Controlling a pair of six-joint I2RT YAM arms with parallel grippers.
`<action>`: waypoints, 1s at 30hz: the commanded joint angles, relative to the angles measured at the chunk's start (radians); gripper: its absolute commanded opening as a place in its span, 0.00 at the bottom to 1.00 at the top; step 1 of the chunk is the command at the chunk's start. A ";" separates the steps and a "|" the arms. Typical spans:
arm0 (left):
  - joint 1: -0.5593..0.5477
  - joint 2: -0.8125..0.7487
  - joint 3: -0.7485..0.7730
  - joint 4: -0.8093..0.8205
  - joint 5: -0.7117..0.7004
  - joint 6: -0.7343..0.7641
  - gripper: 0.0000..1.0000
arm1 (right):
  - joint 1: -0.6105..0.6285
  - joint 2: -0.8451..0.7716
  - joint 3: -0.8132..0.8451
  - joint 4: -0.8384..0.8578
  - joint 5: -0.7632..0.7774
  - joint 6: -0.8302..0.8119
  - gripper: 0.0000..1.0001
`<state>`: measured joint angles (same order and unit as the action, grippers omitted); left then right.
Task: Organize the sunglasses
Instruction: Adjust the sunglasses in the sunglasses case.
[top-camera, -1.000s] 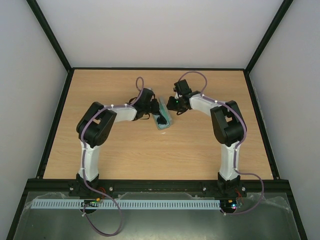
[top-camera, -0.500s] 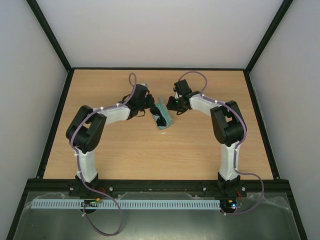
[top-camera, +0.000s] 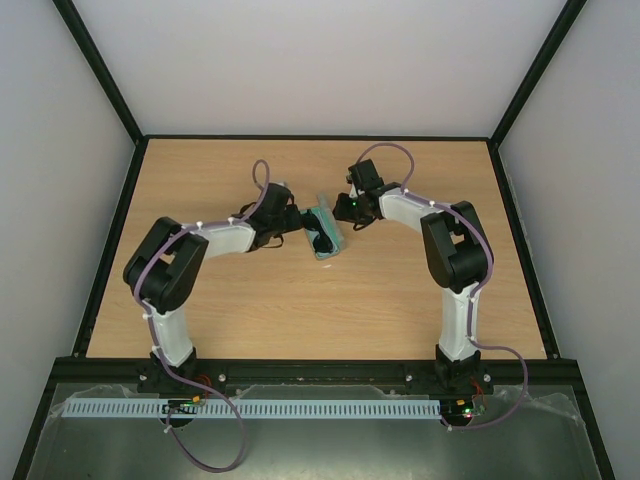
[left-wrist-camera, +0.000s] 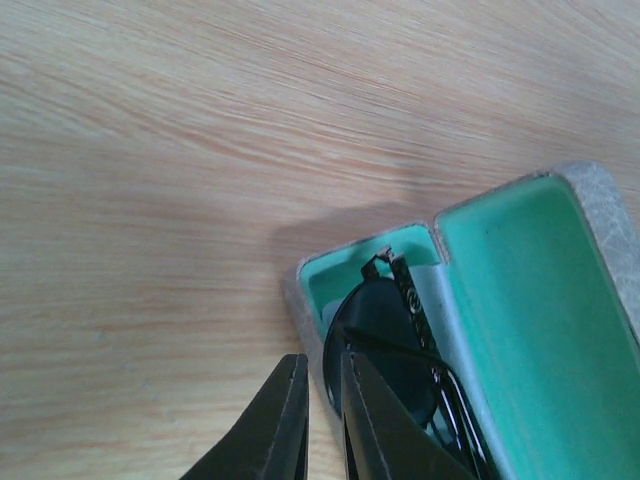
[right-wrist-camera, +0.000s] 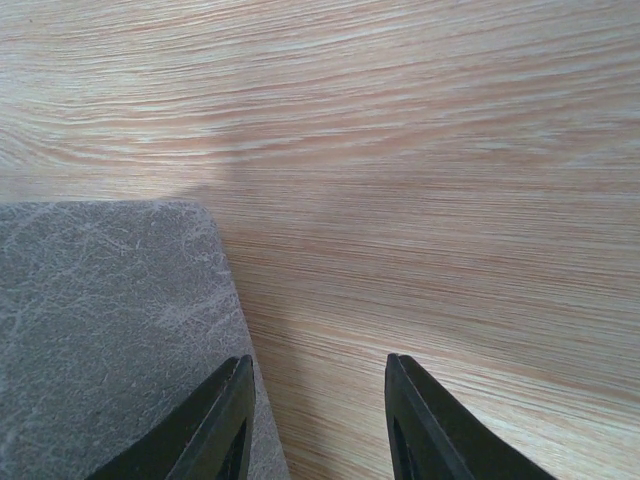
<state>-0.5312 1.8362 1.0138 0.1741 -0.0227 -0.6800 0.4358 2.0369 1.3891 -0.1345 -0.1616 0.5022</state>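
Note:
The grey case (top-camera: 333, 226) with green lining lies open mid-table. The sunglasses (left-wrist-camera: 392, 330) lie inside it, dark round lens and thin temple arms showing; they appear as a dark patch in the top view (top-camera: 321, 239). My left gripper (left-wrist-camera: 322, 405) is closed to a narrow gap astride the case's grey near wall (left-wrist-camera: 305, 330), one finger outside and one over the lens; in the top view it (top-camera: 301, 223) is at the case's left side. My right gripper (right-wrist-camera: 318, 400) is open and empty, its left finger over the case's grey outer lid (right-wrist-camera: 100, 320); in the top view it (top-camera: 346, 209) is at the case's far right.
A black frame (top-camera: 110, 250) rims the wooden table, with white walls behind. Bare wood lies to the left of the case in the left wrist view (left-wrist-camera: 150, 200) and to the right of it in the right wrist view (right-wrist-camera: 450, 200).
My left arm has swung its elbow out to the left and stretched lower, bringing its gripper to the case's left edge. The right arm and the case have stayed put.

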 joint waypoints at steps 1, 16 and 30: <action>-0.008 0.081 0.064 0.013 0.008 0.004 0.13 | 0.004 -0.007 -0.019 -0.018 -0.021 0.003 0.38; -0.023 0.110 0.104 0.000 0.006 0.009 0.11 | 0.004 -0.011 -0.025 -0.021 -0.019 -0.002 0.38; -0.038 -0.086 -0.146 0.085 0.040 -0.023 0.12 | 0.018 -0.094 -0.060 -0.016 -0.002 -0.005 0.38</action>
<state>-0.5549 1.7912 0.9199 0.2157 0.0002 -0.6884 0.4397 2.0041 1.3411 -0.1337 -0.1654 0.5014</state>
